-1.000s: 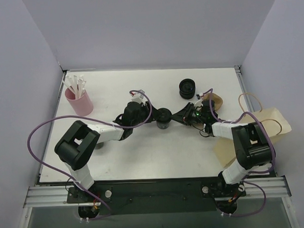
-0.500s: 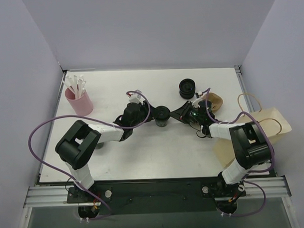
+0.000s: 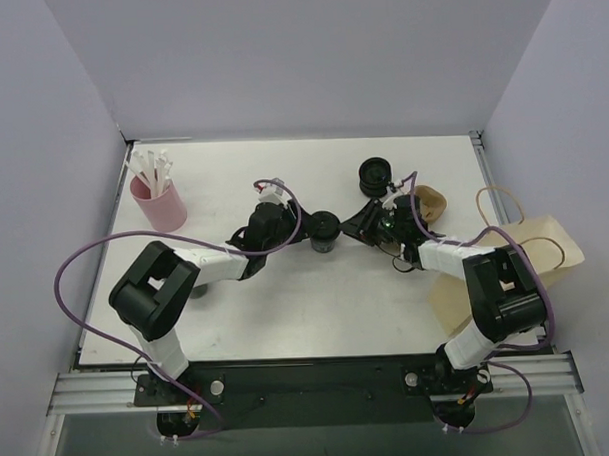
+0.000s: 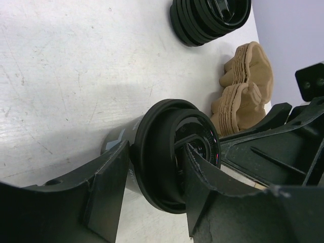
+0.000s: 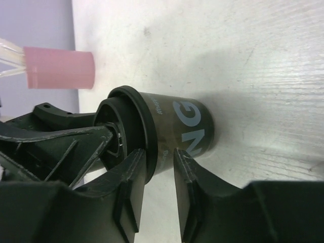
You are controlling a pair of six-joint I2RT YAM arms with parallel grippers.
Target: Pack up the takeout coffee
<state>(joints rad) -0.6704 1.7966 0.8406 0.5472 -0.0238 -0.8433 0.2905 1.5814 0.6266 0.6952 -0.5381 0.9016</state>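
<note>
The takeout coffee (image 3: pixel 325 230), a small black cup with a black lid, stands mid-table between both grippers. In the left wrist view my left gripper (image 4: pixel 154 152) is half open at the lid (image 4: pixel 169 152): one finger sits under the rim, the other across the lid's top. It reaches in from the left (image 3: pixel 307 231). My right gripper (image 3: pixel 351 229) comes from the right. In the right wrist view its fingers (image 5: pixel 159 154) stand a narrow gap apart at the cup's side (image 5: pixel 185 126), just below the lid rim, not gripping. The brown paper bag (image 3: pixel 531 260) stands open at the right table edge.
A short stack of black ribbed rings (image 3: pixel 375 175) sits behind the cup, also seen in the left wrist view (image 4: pixel 210 17). Brown cardboard sleeves (image 3: pixel 434 200) lie beside the right arm. A pink cup of white sticks (image 3: pixel 158 201) stands at the far left.
The cup has shifted a little toward the far side and slightly left, with both grippers following it.
</note>
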